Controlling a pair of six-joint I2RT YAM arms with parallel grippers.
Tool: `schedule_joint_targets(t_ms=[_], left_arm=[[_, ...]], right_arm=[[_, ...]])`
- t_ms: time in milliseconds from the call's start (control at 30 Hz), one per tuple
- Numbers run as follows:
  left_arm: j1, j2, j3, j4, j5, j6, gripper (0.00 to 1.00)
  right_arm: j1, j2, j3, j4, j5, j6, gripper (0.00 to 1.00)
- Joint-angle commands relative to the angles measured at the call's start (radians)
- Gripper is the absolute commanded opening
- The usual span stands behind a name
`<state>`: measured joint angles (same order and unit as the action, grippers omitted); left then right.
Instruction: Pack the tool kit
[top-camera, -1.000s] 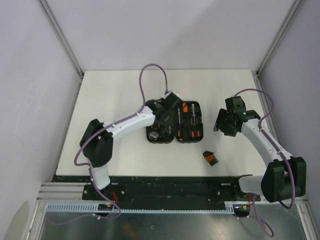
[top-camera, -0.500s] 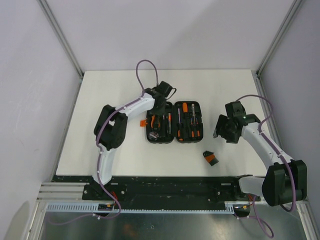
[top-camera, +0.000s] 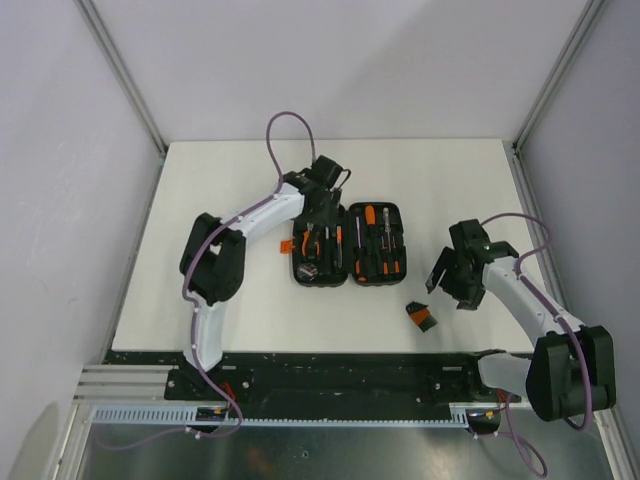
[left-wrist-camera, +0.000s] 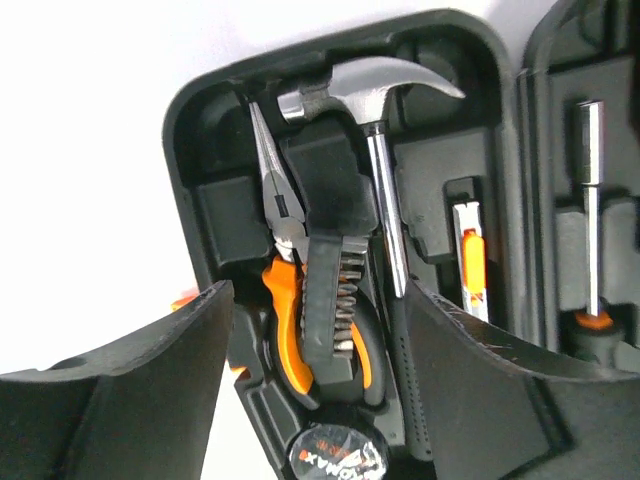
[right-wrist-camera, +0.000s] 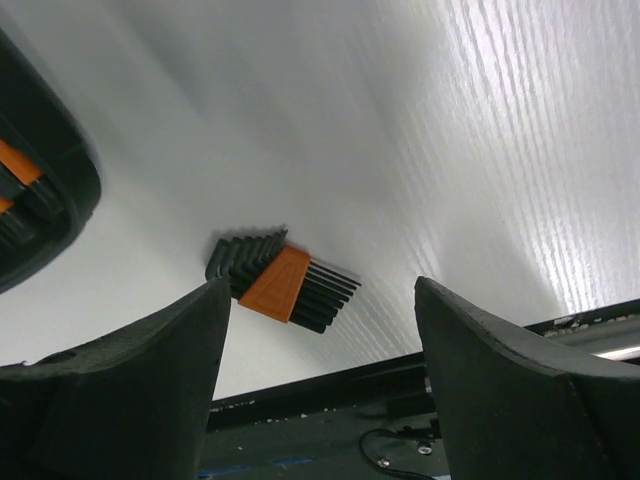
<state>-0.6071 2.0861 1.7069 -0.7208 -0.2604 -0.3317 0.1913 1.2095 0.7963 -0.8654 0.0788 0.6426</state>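
Black plastic, the tool kit lay open mid-table, hammer and pliers seated in its left half. I saw the left gripper spread empty above them, the right gripper spread above the loose hex keys nearby on the table.

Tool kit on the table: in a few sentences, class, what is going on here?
The black hinged plastic tool case lies open on the white table, a steel hammer and orange-handled pliers in its slots. The left gripper hovers open over that half, holding nothing. The right gripper, also open, hangs above a set of black hex keys in an orange holder, lying outside the case.
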Motion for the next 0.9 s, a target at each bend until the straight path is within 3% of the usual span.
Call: schedule_joint_targets(t_ms=[0,167,300,400,633,867], left_arm=[[0.006,-0.147,0.004,0.008,-0.010,0.010,0.75],[0.006,-0.215,-0.018,0.009,0.013,0.013,0.80],[0.007,-0.244,-0.030,0.009,0.046,0.027,0.81],[0.011,-0.255,-0.037,0.008,0.056,0.035,0.82],[0.035,-0.274,-0.057,0.010,0.086,0.033,0.82],[0.059,-0.285,-0.070,0.010,0.107,0.030,0.82]], right_arm=[[0.022,-0.042,-0.054,0.028,-0.069,0.063,0.82],[0.195,-0.034,-0.073,0.094,-0.130,0.040,0.86],[0.369,-0.018,-0.075,0.137,0.014,0.024,0.86],[0.428,0.015,-0.077,0.166,0.127,-0.012,0.85],[0.401,0.015,-0.089,0.253,0.145,-0.090,0.85],[0.334,0.036,-0.140,0.358,0.054,-0.072,0.83]])
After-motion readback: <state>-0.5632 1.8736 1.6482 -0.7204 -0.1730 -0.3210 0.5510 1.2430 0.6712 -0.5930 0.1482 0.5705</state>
